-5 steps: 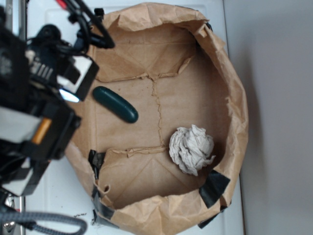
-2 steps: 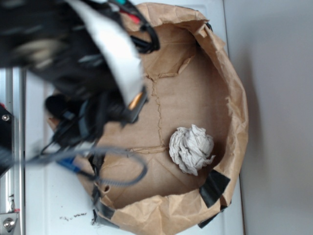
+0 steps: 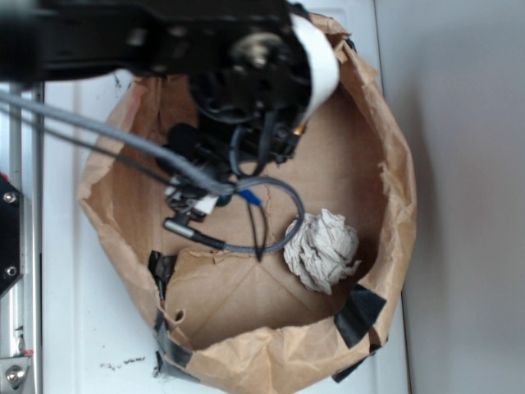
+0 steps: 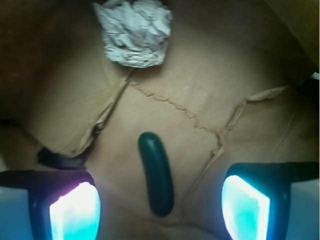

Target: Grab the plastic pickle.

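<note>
From the wrist view, the tool [image 4: 160, 205] hangs above the floor of an opened-out brown paper bag [image 4: 210, 75], its jaws spread wide apart with nothing between them but air. On the left, one glowing pad [image 4: 75, 212] fills the lower corner; just beyond it a dark patch lies by a torn flap of paper, though I cannot tell what it is. A crumpled white paper ball [image 4: 134, 31] sits at the top, well apart from the tool. Near the middle lies the plastic pickle [image 4: 156, 172], dark green and glossy, flat on the brown paper, running lengthwise between the two pads and touching neither. A creased, torn seam in the bag runs diagonally just above it. On the right, the other pad [image 4: 246, 207] glows in the lower corner. From the outside view, a metal rail runs down the left edge, the bag's rolled rim [image 3: 402, 205] rests on a white tabletop [image 3: 66, 328], and the black arm [image 3: 205, 49] reaches in from the upper left with its grey cable [image 3: 271, 234] looping down, hiding the pickle. The paper ball [image 3: 321, 249] lies to the right of the cable, and black tape [image 3: 359, 316] patches the rim lower right.
</note>
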Robot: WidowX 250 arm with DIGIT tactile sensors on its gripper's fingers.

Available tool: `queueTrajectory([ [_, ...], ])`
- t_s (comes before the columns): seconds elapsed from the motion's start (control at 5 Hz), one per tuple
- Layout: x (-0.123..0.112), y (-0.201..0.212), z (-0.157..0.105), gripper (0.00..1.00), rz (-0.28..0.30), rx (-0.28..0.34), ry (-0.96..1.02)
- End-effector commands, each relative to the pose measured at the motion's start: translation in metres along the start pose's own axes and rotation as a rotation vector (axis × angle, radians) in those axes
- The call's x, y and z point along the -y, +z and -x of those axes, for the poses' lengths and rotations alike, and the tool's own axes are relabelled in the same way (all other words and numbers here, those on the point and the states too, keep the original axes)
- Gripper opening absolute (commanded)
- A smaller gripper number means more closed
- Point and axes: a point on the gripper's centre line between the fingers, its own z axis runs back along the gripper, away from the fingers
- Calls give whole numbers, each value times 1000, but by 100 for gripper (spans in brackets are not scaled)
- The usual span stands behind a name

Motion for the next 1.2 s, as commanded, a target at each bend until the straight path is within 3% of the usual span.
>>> queueTrajectory([
  [0.0,25,-40,-16,100,-78,1,-88],
  [0.2,39,-57,-14,100,-74,-5,-123],
  [0.6,49,-104,-26,100,-95,-93,-146],
  [0.8,45,-100,-25,100,-92,-78,-146],
  [1.0,42,-79,-14,100,-70,-17,-135],
])
